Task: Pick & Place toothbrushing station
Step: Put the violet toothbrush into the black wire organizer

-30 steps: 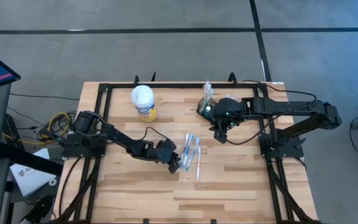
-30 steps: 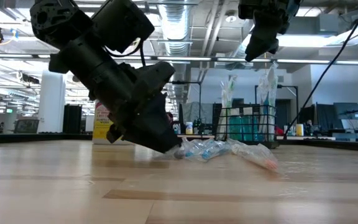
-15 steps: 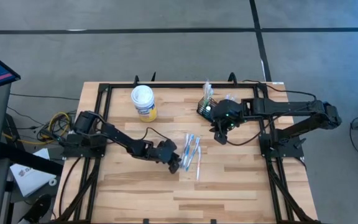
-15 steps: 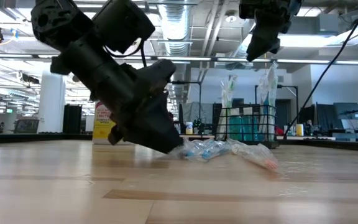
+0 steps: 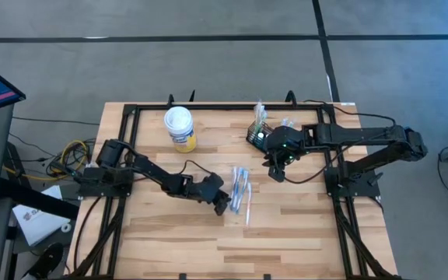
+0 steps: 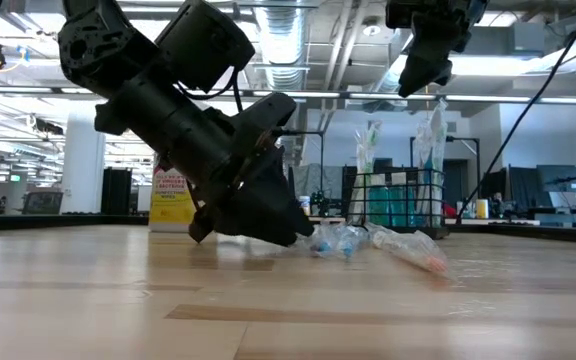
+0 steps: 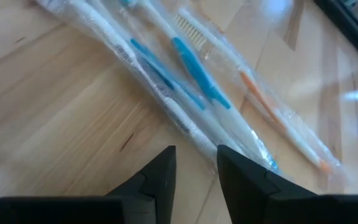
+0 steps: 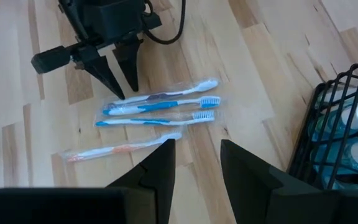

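The toothbrushing station, a black wire-mesh caddy [image 5: 257,134] [image 6: 398,200] [image 8: 347,124], stands at the far middle of the table with wrapped items and blue bottles in it. Several toothbrushes in clear wrappers [image 5: 241,190] [image 7: 191,81] [image 8: 160,106] lie flat at mid-table, with an orange one [image 8: 114,149] at the right side of the row. My left gripper [image 5: 224,207] [image 7: 196,163] [image 8: 126,93] is low and slanting down, open by a narrow gap, its tips at the left ends of the wrappers. My right gripper [image 5: 275,169] [image 8: 194,155] hangs open high above the table beside the caddy. My left gripper has its fingertips [image 7: 225,155] right at the edge of the nearest wrapper [image 7: 191,134], slanting down from the table's left. Nothing sits between the fingers. I cannot tell whether a fingertip touches the plastic.
A yellow canister with a white lid [image 5: 180,128] [image 6: 171,195] stands at the far left of the table. Black frame rails [image 5: 127,148] run along the table's sides and far edge. Bare wood [image 5: 286,233] lies near the front edge.
My left gripper has tipped and rolled a little at the wrist, and its tips have nosed slightly toward the toothbrushes, staying low over the table. My right arm has kept still.
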Available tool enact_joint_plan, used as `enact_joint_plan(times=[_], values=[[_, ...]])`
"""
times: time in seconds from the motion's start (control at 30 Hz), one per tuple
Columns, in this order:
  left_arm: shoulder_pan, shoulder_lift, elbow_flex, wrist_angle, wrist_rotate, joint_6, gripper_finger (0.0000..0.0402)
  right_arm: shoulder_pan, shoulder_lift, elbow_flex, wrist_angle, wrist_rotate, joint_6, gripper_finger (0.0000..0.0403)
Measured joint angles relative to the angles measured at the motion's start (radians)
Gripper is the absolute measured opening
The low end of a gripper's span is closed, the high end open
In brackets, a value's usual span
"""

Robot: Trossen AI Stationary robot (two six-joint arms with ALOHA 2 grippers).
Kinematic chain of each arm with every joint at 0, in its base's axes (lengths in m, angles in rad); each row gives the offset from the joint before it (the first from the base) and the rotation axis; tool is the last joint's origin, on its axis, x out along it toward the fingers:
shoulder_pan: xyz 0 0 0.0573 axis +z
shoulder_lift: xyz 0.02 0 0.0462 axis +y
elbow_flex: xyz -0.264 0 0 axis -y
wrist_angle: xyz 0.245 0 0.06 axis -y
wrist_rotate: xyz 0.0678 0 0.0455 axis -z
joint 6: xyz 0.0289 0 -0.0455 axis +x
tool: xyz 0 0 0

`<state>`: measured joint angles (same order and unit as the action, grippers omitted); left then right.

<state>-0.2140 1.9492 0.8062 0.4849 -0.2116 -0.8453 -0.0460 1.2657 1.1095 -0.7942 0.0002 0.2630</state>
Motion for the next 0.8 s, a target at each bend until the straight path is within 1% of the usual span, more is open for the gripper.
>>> enact_joint_plan(times=[0.1,0.17,0.27,0.3,0.33,0.47,0.8], values=[[0.008,0.015,0.001,0.048,0.008,0.009,0.0097,0.000,0.000,0.000,0.001,0.000,0.000,0.0118],[0.015,0.027,0.003,0.075,0.020,0.027,0.0080,0.000,0.000,0.000,0.001,0.000,0.000,0.0118],[0.021,0.045,0.003,0.127,0.059,0.061,0.0029,0.000,0.000,0.000,0.002,0.000,0.000,0.0118],[0.023,0.052,0.003,0.139,0.070,0.077,0.0015,0.000,0.000,0.000,0.001,0.000,0.000,0.0118],[0.023,0.054,0.003,0.139,0.071,0.080,0.0009,0.000,0.000,0.000,0.001,0.000,0.000,0.0118],[0.023,0.056,0.003,0.127,0.070,0.091,0.0001,0.000,0.000,0.000,0.002,0.000,0.000,0.0118],[0.003,0.004,-0.006,0.104,0.059,0.164,0.0000,0.000,0.000,0.000,0.002,0.000,0.011,0.0118]])
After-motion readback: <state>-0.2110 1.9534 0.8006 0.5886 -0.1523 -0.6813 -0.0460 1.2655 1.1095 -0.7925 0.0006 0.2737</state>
